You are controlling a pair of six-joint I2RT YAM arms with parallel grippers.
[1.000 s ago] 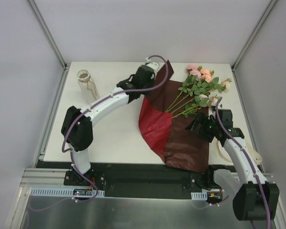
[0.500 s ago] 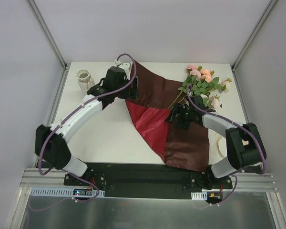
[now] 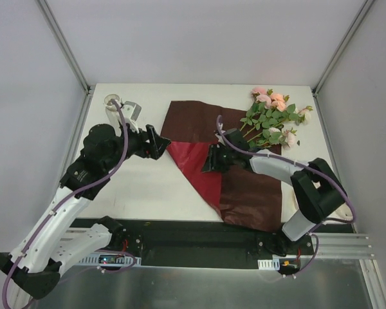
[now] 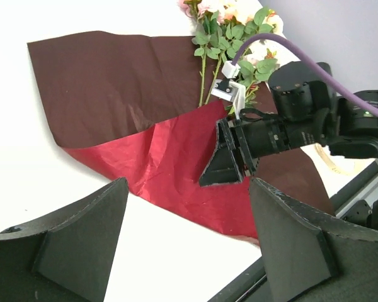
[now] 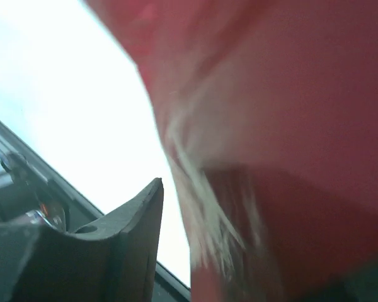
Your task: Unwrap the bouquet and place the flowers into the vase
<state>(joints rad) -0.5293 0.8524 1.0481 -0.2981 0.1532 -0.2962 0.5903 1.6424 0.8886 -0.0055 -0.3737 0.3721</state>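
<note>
left gripper (image 4: 188, 189): held wide open, nothing gripped | right gripper (image 3: 211, 159): set down on red wrapping paper (image 3: 196, 121), partly open | flowers (image 3: 271, 116): laid just beyond right gripper

Dark red paper (image 3: 193, 120) (brighter red underside), pink roses (image 3: 273, 100)

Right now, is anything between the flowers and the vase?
Yes: the left gripper hangs close beside the vase, on the side facing the flowers. The dark red paper also lies flat between them.
</note>
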